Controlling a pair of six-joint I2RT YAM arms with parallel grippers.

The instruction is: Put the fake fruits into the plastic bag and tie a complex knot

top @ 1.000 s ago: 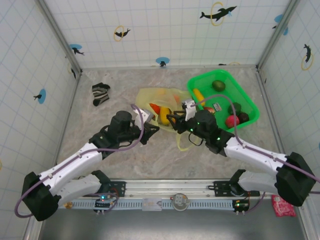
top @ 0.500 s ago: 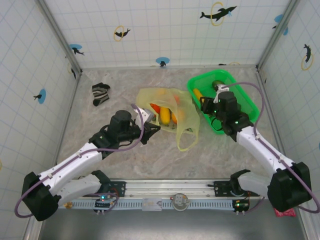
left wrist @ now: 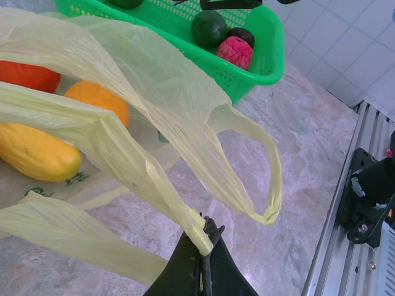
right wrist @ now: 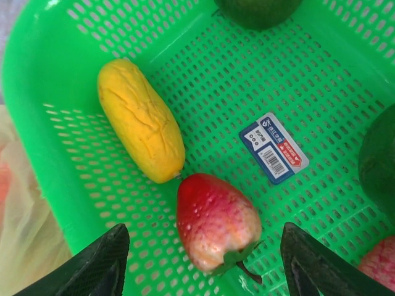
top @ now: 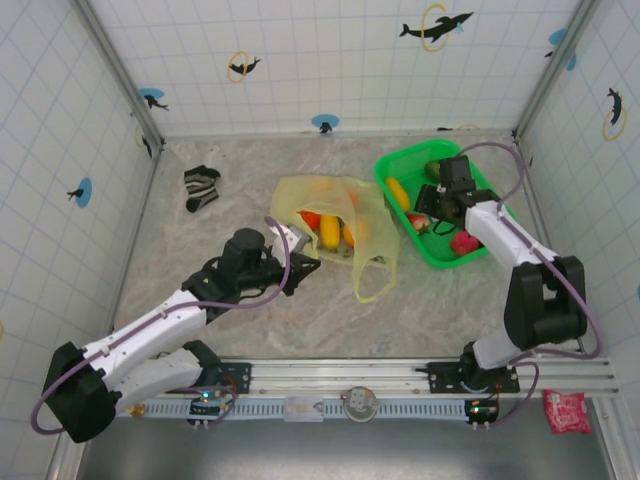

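With your left gripper (left wrist: 203,229) pinching the plastic bag (left wrist: 154,86), your right gripper's (right wrist: 203,233) wide jaws could knock the glossy strawberry (right wrist: 216,222) aside.

The top edge crops a dark green fruit (right wrist: 258,9), and print on the label (right wrist: 272,148) is illegible

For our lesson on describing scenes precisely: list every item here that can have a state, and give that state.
plastic bag: open, fruits inside, handles untied.
left gripper: shut on the plastic bag's edge.
right gripper: open, over the strawberry.
green basket: upright, partly filled.
striped sock: lying crumpled.
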